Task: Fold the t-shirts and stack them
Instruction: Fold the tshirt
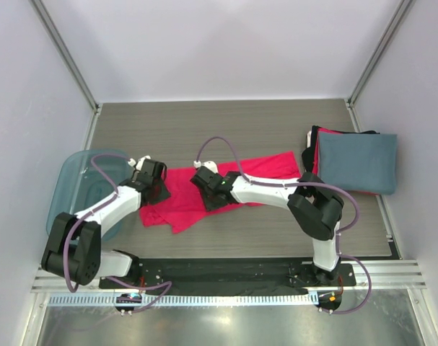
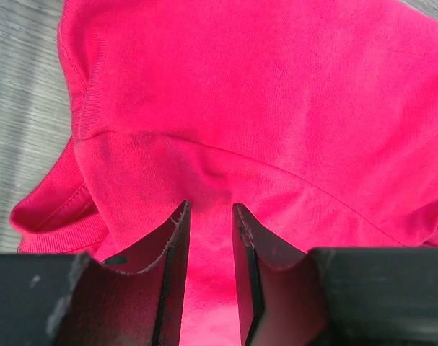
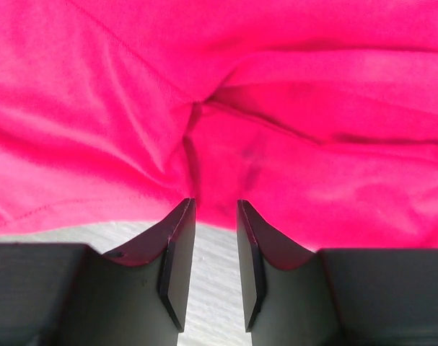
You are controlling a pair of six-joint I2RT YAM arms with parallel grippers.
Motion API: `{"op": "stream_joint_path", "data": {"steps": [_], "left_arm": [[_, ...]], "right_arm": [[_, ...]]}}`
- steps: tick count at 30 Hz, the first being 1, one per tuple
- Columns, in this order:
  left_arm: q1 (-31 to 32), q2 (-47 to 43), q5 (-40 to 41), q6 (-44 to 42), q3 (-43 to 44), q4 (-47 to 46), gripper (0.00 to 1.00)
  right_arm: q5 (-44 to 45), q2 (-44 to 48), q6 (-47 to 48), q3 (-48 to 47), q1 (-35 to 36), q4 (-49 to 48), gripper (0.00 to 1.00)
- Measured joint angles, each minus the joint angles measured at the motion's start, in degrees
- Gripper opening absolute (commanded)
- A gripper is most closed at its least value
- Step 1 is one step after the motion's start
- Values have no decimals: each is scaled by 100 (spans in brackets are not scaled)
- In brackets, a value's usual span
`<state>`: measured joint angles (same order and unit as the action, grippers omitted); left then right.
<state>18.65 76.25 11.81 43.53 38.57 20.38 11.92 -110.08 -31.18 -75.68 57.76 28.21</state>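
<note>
Sprawling rumpled pink-red cotton t-shirt (image 1: 181,196), right end effector (image 3: 215,210) narrowly parted, left end effector (image 2: 211,213) grip unclear.

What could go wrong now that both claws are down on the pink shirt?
The right gripper sits at the edge of the shirt, with table showing between its jaws; it might catch too little cloth and slip. The shirt lies bunched and creased, so the fold may come out crooked. The left arm passes over the bin and could nudge it.
</note>
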Motion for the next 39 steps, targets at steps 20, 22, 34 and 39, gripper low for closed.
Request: {"op": "stream_joint_path", "data": {"steps": [20, 22, 34, 39], "left_arm": [[-2, -992, 424, 136, -280, 0, 32], [-4, -1014, 470, 153, -280, 0, 32], [-42, -833, 522, 278, -282, -2, 32], [-46, -833, 595, 278, -282, 0, 32]], "right_arm": [[-2107, 616, -118, 595, 66, -2085, 31], [-2345, 516, -205, 721, 125, -2430, 31], [-1545, -162, -321, 466, 1152, -2514, 27], [-883, -245, -295, 267, 1353, -2260, 25]]}}
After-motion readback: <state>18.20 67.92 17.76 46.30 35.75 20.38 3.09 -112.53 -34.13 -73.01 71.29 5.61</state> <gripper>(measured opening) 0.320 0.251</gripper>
